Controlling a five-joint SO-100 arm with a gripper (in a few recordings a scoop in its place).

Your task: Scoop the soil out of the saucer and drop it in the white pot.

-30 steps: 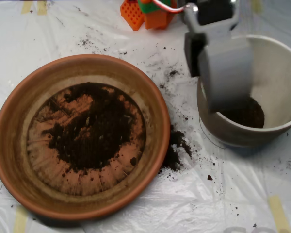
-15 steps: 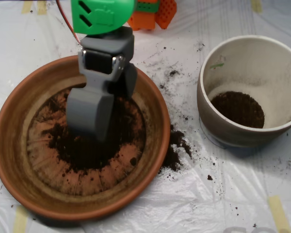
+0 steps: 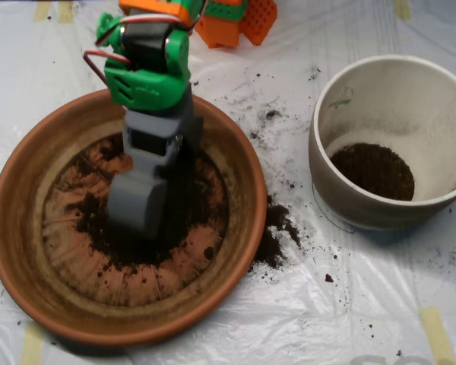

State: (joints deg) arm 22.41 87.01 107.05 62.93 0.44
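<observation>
The terracotta saucer [image 3: 15, 228] lies at the left, with dark soil [image 3: 188, 204] spread over its ridged base. My grey scoop [image 3: 139, 209] points down into the middle of the saucer, and its lower end sits in the soil pile. The green and grey arm [image 3: 146, 72] reaches in over the saucer's far rim. The white pot [image 3: 321, 176] stands at the right, apart from the scoop. A round patch of soil [image 3: 372, 171] lies on the pot's bottom.
Spilled soil [image 3: 273, 232] lies on the white plastic sheet between the saucer and the pot, with finer grains scattered further back. The arm's orange base [image 3: 239, 21] stands at the top edge. Tape strips [image 3: 437, 331] hold the sheet down.
The scoop swung left from over the white pot to the saucer. In the last half second it sank lower into the soil, and the arm leaned further over the dish.
</observation>
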